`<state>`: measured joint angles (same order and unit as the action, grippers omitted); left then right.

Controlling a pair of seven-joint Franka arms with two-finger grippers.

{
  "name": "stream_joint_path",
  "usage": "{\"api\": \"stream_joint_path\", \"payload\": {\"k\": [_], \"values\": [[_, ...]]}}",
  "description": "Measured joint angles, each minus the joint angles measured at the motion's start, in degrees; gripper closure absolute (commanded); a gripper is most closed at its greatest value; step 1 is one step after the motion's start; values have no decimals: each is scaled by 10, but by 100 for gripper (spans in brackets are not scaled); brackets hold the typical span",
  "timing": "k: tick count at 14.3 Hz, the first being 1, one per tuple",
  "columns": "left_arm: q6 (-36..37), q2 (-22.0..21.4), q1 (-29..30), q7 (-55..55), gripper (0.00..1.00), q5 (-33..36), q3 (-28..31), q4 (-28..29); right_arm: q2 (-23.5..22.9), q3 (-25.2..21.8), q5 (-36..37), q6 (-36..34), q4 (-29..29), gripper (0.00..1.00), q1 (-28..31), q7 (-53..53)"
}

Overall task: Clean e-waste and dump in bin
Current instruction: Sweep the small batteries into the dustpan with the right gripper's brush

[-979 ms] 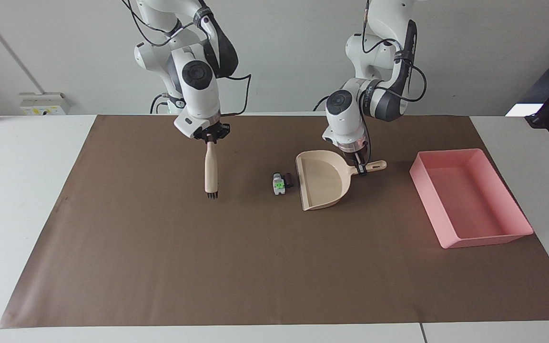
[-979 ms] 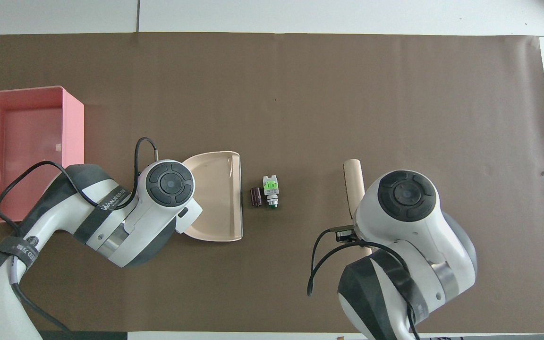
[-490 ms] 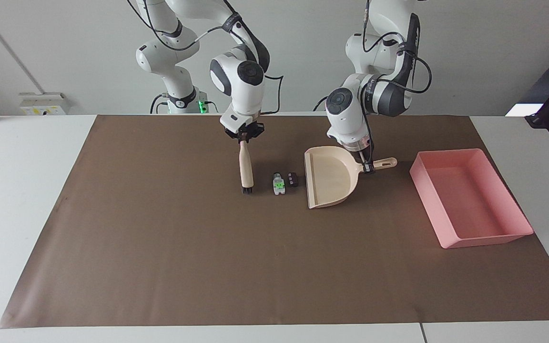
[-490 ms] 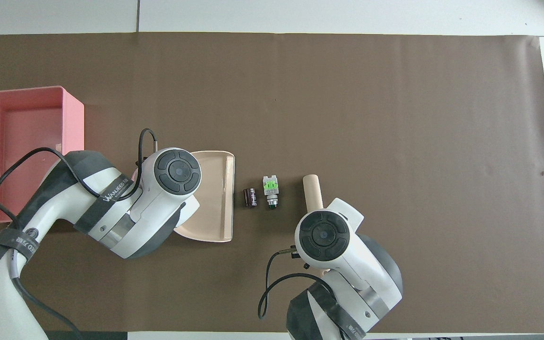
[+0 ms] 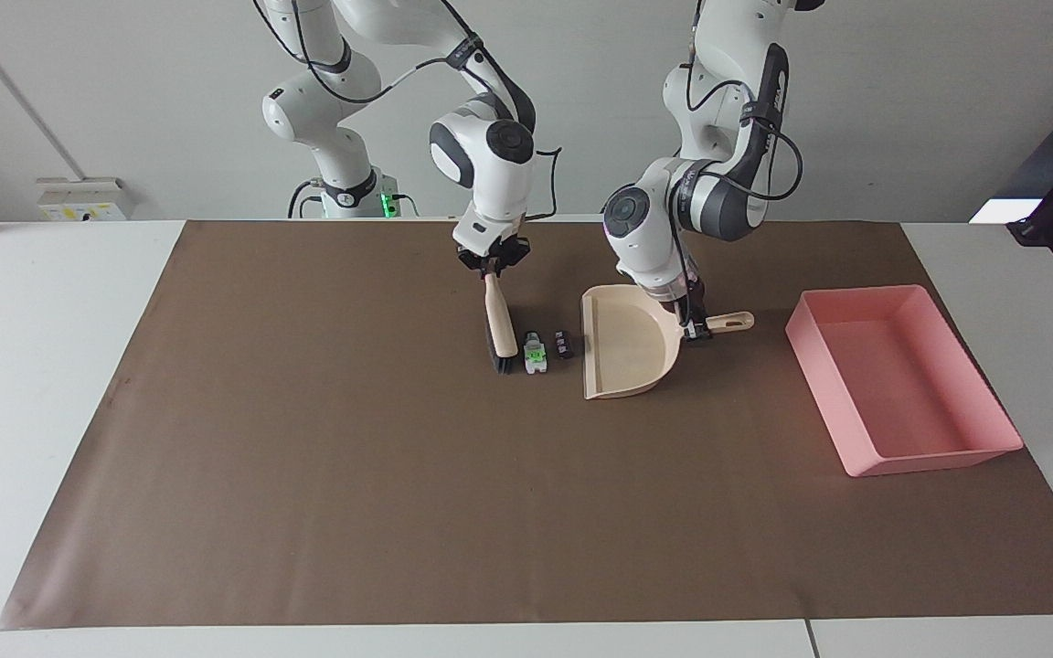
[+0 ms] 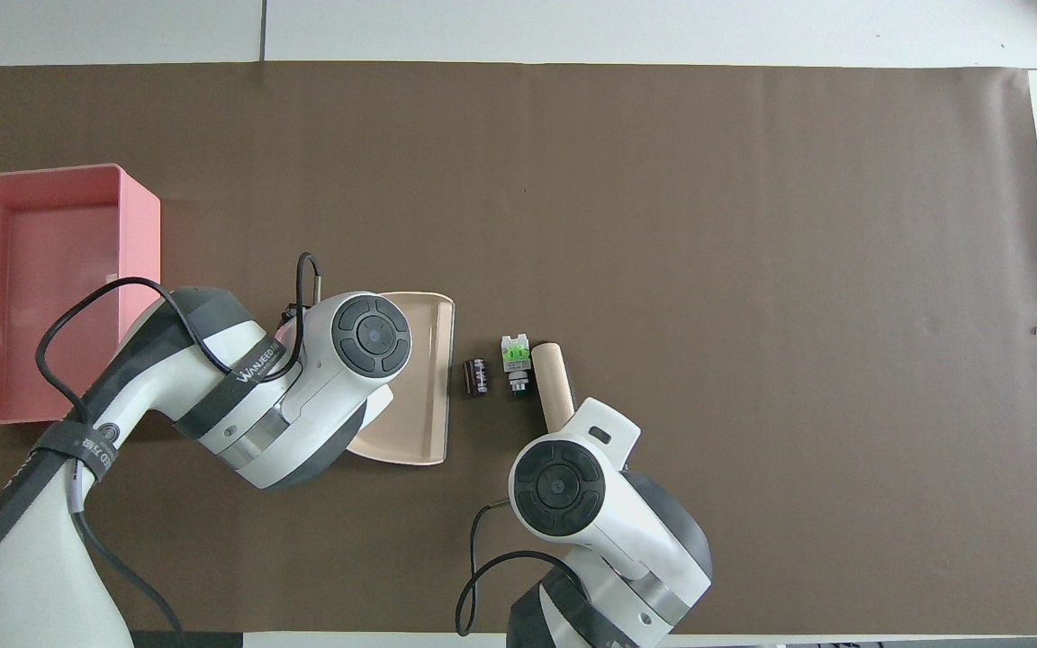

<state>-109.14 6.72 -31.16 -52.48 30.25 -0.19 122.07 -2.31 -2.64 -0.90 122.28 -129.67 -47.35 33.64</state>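
Facing view: right gripper (image 5: 493, 266) jaws pinch the brush (image 5: 499, 336), bristles down just beside the white-grey part (image 5: 535, 355). The black part (image 5: 564, 344) lies between it and the dustpan (image 5: 622, 340) mouth. Left gripper (image 5: 694, 329) jaws pinch the dustpan handle. Both parts point toward the robots. The pink bin (image 5: 901, 388) sits well apart.

Two fixed high cameras, opposed.
Facing view looks across the brown mat (image 5: 307, 475) toward both arm bases; overhead view looks steeply down, sharing that mat.
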Motion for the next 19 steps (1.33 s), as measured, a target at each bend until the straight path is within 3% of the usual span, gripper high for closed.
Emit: {"api": "stream_joint_path", "payload": {"k": [2,6,11,15,19], "values": [[-2,0,-1,8,100,0,0,4,-7,4,-28,10,6,100,-3,-4],[-9,0,-1,24,100,2,-1,13,-40,15,-228,121,26,100,-22,-76],[-11,-1,-2,26,100,2,-1,14,-97,19,-270,134,107,100,-48,-47],[-29,-1,-2,26,100,2,-1,16,-75,13,-270,47,126,100,-42,-44],[-45,-1,2,23,100,2,0,19,7,9,-212,-78,128,100,7,-20]]}}
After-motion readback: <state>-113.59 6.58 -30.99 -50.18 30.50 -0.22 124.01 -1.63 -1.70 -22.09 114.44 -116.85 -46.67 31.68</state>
